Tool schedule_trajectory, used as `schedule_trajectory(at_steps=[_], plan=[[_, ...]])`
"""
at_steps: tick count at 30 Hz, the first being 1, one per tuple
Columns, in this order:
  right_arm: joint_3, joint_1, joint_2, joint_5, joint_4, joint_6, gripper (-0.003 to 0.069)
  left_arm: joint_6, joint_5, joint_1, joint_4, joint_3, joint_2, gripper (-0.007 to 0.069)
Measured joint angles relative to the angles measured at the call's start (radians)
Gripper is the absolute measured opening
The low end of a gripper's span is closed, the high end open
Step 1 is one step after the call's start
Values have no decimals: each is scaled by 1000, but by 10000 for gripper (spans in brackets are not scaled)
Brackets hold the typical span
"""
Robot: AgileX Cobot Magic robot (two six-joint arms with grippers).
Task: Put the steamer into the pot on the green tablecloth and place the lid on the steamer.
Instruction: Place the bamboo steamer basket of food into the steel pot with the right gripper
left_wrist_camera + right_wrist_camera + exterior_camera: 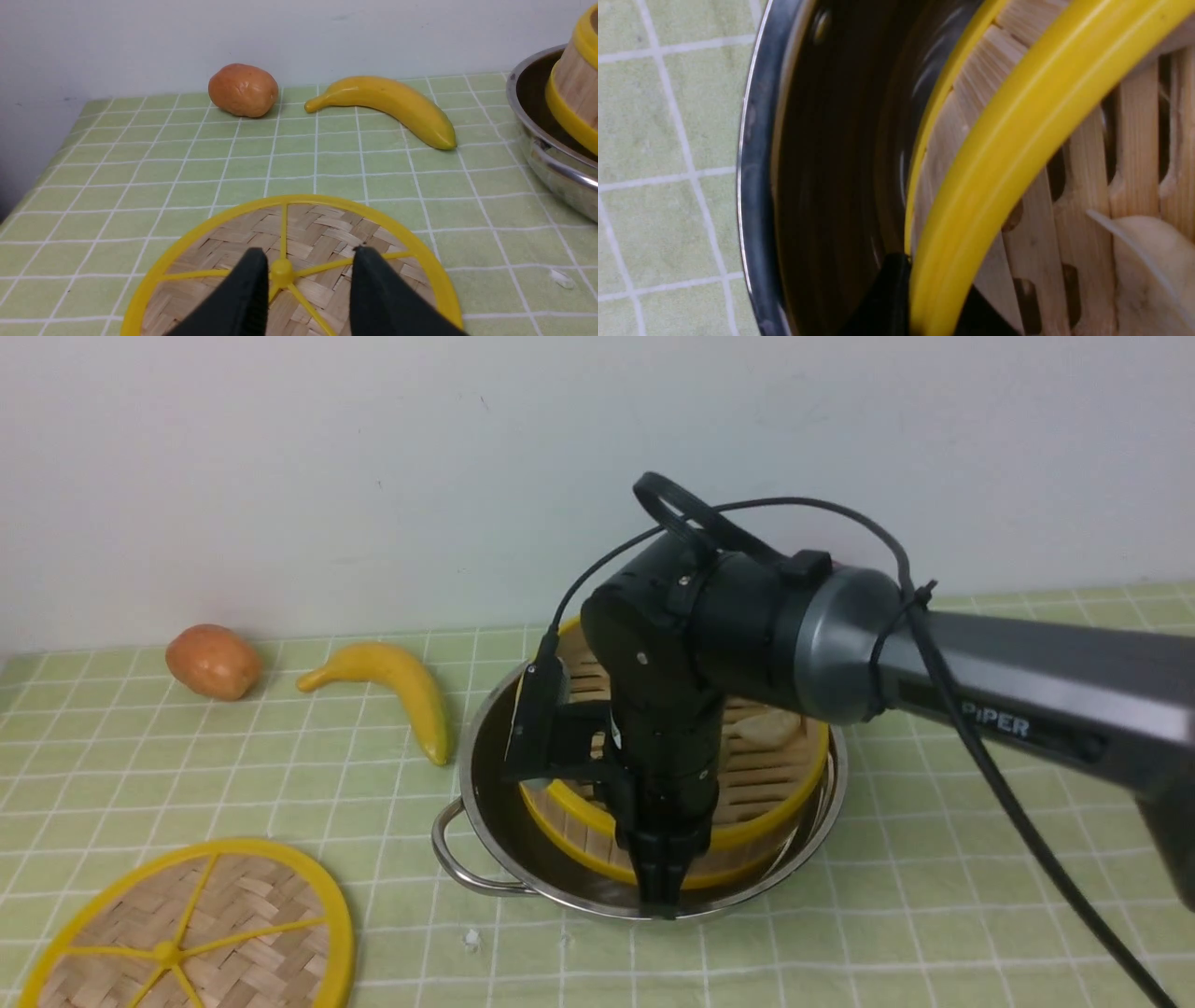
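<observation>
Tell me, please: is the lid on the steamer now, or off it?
Off. The lid lies flat on the green tablecloth, apart from the pot; the steamer is uncovered.

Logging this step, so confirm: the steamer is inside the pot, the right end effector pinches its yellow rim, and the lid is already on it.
Only the lid is wrong: the front view shows it lying on the green tablecloth, apart from the pot. The steamer is inside the pot, and the right end effector pinches its yellow rim.
</observation>
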Motion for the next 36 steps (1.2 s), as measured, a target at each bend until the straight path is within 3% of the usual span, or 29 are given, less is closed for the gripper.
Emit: schedule_trajectory(at_steps=[13, 16, 26, 36], plan=[[0, 0, 0, 0, 36, -1, 64, 0, 0, 0, 0, 0, 0, 243], [-4, 0, 0, 0, 35, -2, 109, 0, 0, 0, 0, 0, 0, 243], [-8, 2, -1, -22, 12, 2, 389, 0, 0, 0, 0, 0, 0, 243], [-9, 2, -58, -24, 8, 21, 435, 0, 0, 0, 0, 0, -1, 243]])
